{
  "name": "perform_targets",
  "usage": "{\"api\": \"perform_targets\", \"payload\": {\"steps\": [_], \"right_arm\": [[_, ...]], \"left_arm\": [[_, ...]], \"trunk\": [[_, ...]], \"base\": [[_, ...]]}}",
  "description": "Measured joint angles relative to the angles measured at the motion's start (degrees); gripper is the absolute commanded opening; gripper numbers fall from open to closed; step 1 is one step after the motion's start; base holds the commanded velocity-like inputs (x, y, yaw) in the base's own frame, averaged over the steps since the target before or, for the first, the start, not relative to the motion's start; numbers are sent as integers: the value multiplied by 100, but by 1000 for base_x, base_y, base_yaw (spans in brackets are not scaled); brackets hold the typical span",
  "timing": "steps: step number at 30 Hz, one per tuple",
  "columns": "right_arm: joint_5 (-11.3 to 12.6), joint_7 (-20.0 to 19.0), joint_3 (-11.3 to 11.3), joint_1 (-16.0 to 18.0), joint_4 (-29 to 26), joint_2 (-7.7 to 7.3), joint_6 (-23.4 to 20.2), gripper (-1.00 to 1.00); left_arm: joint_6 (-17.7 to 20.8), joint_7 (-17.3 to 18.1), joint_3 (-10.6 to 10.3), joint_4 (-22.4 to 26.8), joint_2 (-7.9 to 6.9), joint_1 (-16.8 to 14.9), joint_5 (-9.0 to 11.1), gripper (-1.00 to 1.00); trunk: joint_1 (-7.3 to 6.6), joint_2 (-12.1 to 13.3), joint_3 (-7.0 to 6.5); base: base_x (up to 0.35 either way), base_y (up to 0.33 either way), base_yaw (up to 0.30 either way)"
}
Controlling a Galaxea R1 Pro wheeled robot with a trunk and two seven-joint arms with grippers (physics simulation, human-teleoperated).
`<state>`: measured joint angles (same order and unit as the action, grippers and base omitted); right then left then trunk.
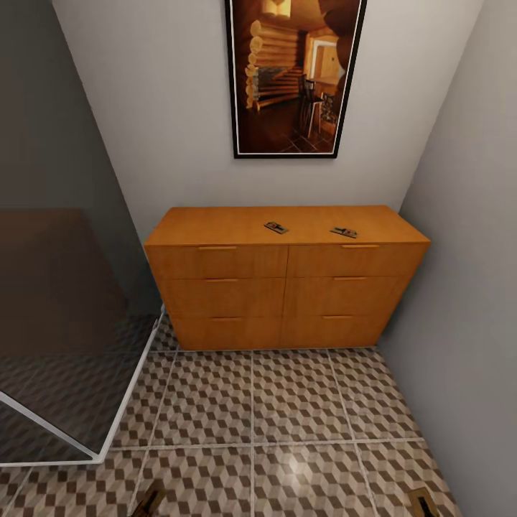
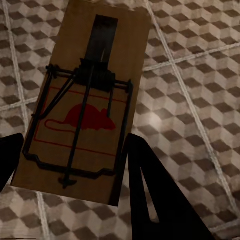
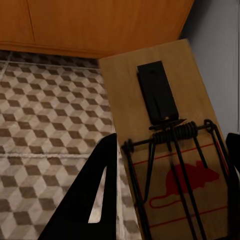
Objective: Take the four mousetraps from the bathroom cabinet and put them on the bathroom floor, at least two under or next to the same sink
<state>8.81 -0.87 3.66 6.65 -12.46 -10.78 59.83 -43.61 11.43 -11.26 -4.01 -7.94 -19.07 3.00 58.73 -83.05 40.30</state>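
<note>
Each hand (image 2: 70, 165) (image 3: 170, 190) grips a mousetrap (image 2: 82, 105) (image 3: 172, 150); two more (image 1: 276, 227) (image 1: 344, 232) top the cabinet (image 1: 287, 287).

Narrow tiled alcove ending in a wooden chest under a framed picture.

A pale wall (image 1: 165, 108) fills the upper centre of the head view, with a black-framed picture (image 1: 294, 75) of a log-cabin interior hanging at the top. Below it, mid-frame, stands an orange-brown cabinet (image 1: 287, 294) with 2 columns of 3 drawer fronts and thin bar handles. A grey wall (image 1: 467, 251) runs down the right edge. At the left, a dark glass panel (image 1: 57, 323) with a white bottom frame stands on the floor. The floor (image 1: 251, 409), across the lower frame, has large tiles in a brown-and-beige cube pattern with light grout, and a soft glare spot (image 1: 294, 467) near the bottom centre.
</note>
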Motion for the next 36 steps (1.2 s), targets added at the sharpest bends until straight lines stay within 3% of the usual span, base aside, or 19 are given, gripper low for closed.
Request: {"api": "perform_targets", "payload": {"steps": [5,10,30,36], "right_arm": [[3,-25,26,0,13,-120,0,-100],[-10,-32,39,0,26,-112,-1,-100],[-1,-17,36,0,30,-99,0,-100],[4,-2,35,0,33,30,-1,-100]], "left_arm": [[-546,-17,20,0,-70,270,480,-100],[-667,-15,9,0,-112,329,645,-100],[-922,-22,3,-1,-121,502,687,-100],[-912,-25,4,-1,-118,502,687,-100]], "trunk": [[0,0,0],[0,0,0],[0,0,0],[0,0,0]], "base": [[0,0,0],[0,0,0],[0,0,0],[0,0,0]]}}
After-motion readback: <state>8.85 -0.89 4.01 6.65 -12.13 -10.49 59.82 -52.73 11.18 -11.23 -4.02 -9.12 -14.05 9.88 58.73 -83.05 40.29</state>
